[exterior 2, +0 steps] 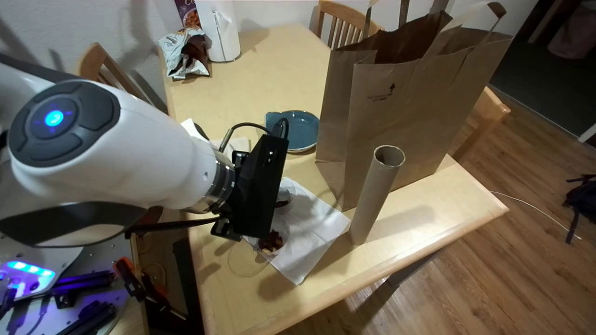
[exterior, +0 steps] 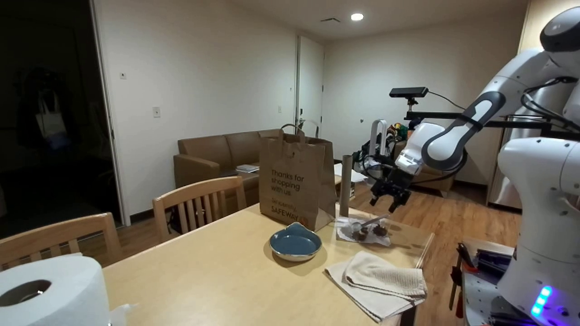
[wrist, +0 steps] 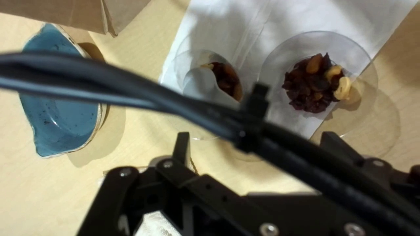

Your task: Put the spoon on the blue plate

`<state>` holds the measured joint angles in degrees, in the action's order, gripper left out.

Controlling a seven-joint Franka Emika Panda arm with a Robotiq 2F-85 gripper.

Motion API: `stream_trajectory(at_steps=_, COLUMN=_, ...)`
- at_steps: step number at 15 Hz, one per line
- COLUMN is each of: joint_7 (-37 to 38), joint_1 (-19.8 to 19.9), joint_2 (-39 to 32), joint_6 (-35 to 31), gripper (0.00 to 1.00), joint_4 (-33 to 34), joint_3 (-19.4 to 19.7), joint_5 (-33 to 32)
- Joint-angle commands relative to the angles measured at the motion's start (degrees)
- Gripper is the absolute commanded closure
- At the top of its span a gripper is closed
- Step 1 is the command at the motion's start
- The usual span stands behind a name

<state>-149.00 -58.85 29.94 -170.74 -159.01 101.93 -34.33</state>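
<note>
One gripper [wrist: 256, 139], jaws apart, hangs above one table [exterior: 204, 267]. Below it, two clear bowls [wrist: 357, 62] of nuts and dried fruit [wrist: 308, 85] rest on one paper [exterior 2: 316, 232]. In the wrist view, one spoon [wrist: 203, 87] leans in the left bowl. In an exterior view, one blue plate [exterior: 295, 240] sits left of the bowls; one bag [exterior: 312, 181] and one tube [exterior: 345, 185] stand on the far side.
</note>
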Motion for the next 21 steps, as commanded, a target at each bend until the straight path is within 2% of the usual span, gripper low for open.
stream_trajectory(at_steps=1, joint_7=0.0, joint_1=-0.5, joint_2=0.2, joint_6=-0.2, gripper=0.0, joint_4=0.0, joint_3=2.0, joint_5=-0.3)
stream_trajectory(at_steps=4, joint_7=0.0, joint_1=-1.0, joint_2=1.0, joint_6=-1.2, gripper=0.0, joint_4=0.0, joint_3=3.5, joint_5=-1.8)
stream_trajectory(at_steps=5, joint_7=0.0, joint_1=-1.3, joint_2=1.1, joint_6=-1.2, gripper=0.25, joint_4=0.0, joint_3=3.8, joint_5=-2.2)
stream_trajectory(at_steps=6, joint_7=0.0, joint_1=-1.5, joint_2=1.4, joint_6=-1.3, gripper=0.26, joint_4=0.0, joint_3=4.1, joint_5=-2.5)
stream_trajectory(at_steps=16, joint_7=0.0, joint_1=-2.6, joint_2=2.2, joint_6=-1.0, gripper=0.93, joint_4=0.0, joint_3=4.7, joint_5=-3.5)
stream_trajectory(at_steps=19, joint_7=0.0, joint_1=-2.4, joint_2=2.6, joint_6=-1.3, gripper=0.98, joint_4=0.0, joint_3=4.6, joint_5=-3.6)
stream_trajectory(at_steps=21, joint_7=0.0, joint_1=-2.2, joint_2=2.9, joint_6=-1.9, gripper=0.97, joint_4=0.0, joint_3=4.1, joint_5=-3.6)
